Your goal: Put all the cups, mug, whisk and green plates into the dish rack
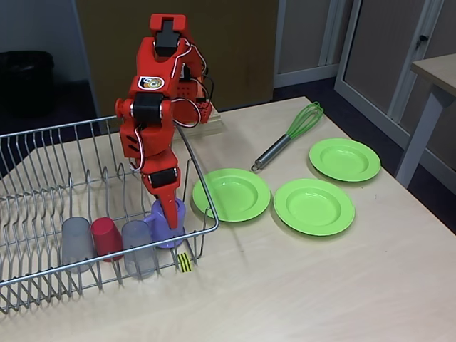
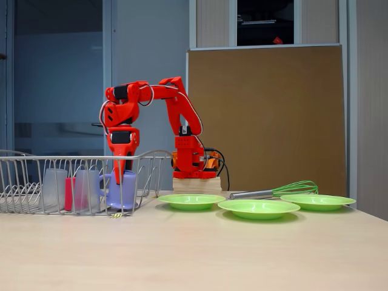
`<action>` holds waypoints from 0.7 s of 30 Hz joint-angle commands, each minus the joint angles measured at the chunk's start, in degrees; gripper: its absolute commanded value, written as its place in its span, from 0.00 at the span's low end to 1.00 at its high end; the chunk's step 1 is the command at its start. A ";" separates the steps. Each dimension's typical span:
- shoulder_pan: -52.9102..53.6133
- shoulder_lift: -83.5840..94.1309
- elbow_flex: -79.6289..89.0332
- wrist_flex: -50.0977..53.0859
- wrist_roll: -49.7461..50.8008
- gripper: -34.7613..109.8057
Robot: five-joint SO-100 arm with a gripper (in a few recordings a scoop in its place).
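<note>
My red gripper point(image 1: 173, 218) points straight down into the lilac mug point(image 1: 164, 231), which stands in the right front corner of the wire dish rack point(image 1: 43, 274); the jaws are opening at the mug's rim. Left of the mug, in a row inside the rack, stand a grey cup point(image 1: 137, 249), a red cup point(image 1: 107, 236) and another grey cup point(image 1: 75, 242). Three green plates point(image 1: 231, 194) point(image 1: 313, 206) point(image 1: 344, 159) lie flat on the table to the right of the rack. The whisk point(image 1: 288, 137) lies behind them. In the side fixed view the gripper point(image 2: 123, 177) meets the mug point(image 2: 121, 191) at the rack's point(image 2: 24, 159) right end.
The arm's base point(image 2: 194, 160) sits on a wooden block behind the rack's right end. The nearest plate almost touches the rack's right rim. Another table's leg point(image 1: 420, 135) stands at the far right, off this table.
</note>
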 commanded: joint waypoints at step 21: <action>-2.72 17.14 -9.58 18.11 -3.78 0.50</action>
